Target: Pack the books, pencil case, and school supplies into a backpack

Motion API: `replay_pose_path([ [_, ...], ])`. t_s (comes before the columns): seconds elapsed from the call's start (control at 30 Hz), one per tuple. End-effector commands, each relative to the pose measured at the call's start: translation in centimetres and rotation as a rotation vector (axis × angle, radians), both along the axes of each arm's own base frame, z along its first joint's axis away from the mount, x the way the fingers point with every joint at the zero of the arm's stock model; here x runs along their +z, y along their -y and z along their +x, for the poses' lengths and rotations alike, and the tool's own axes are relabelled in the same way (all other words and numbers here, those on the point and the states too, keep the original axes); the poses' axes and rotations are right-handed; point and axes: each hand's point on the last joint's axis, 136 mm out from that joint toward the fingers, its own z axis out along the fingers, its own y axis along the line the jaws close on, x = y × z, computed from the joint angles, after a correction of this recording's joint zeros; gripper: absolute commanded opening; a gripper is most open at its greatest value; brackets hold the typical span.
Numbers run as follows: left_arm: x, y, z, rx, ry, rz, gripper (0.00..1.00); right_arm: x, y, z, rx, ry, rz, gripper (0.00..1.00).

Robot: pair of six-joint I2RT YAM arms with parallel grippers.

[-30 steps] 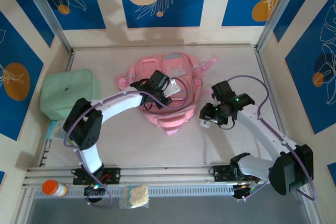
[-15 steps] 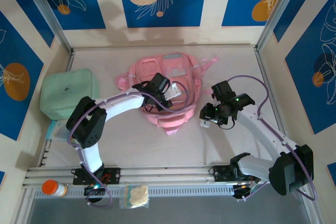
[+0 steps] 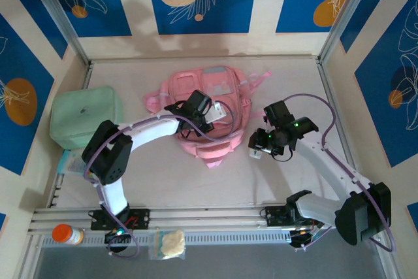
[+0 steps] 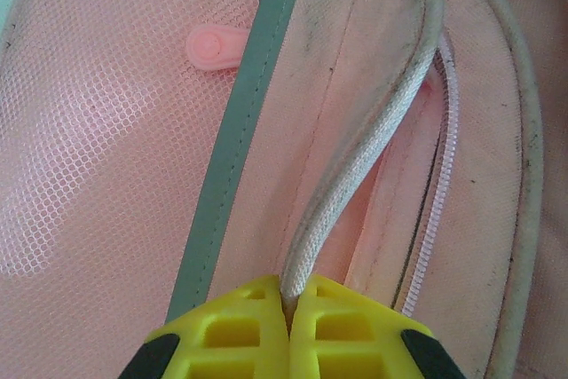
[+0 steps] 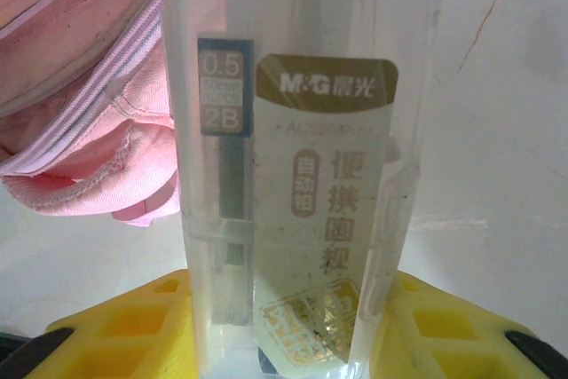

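Note:
The pink backpack point(image 3: 212, 99) lies flat at the table's middle, its front up. My left gripper point(image 3: 219, 114) reaches over it. In the left wrist view the yellow fingers point(image 4: 235, 330) are shut on the grey-white piped rim point(image 4: 364, 153) of the backpack's point(image 4: 106, 130) open zip mouth. My right gripper point(image 3: 257, 149) hovers just right of the backpack, shut on the school supplies point(image 5: 293, 157), a clear oblong box of pencil leads standing upright between its fingers. A corner of the pale-teal pencil case point(image 3: 68, 160) shows beside the left arm's elbow. The books are hidden.
A padded mint-green zip case point(image 3: 83, 117) sits at the far left by the wall. An orange-capped bottle point(image 3: 67, 234) and a small clear bag point(image 3: 170, 243) rest on the near rail. Walls close in the table on three sides.
My left gripper has closed on the backpack's piped rim after shifting slightly right. The right arm holds still with the lead box.

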Motion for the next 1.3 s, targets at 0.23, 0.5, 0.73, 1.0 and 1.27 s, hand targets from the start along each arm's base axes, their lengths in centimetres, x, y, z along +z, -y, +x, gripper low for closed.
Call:
replay_pose_path([
  [0.23,6.0,1.7,0.2,0.130,0.068,-0.118,0.00,2.3,-1.4,1.1,0.113,0.062,0.042,0.40],
  [0.5,10.3,4.5,-0.6,0.260,0.046,-0.286,0.00,3.0,-3.1,2.9,0.161,0.065,0.112,0.40],
  [0.73,13.5,8.1,-1.6,0.372,-0.039,-0.452,0.00,2.1,-3.8,6.2,0.024,0.042,0.199,0.38],
  [1.0,14.4,9.2,-1.5,0.422,-0.082,-0.543,0.00,1.6,-5.3,10.2,-0.058,0.018,0.276,0.39],
  [1.27,14.0,8.8,-1.5,0.440,-0.079,-0.557,0.00,2.8,-6.7,10.8,-0.041,0.054,0.350,0.59],
])
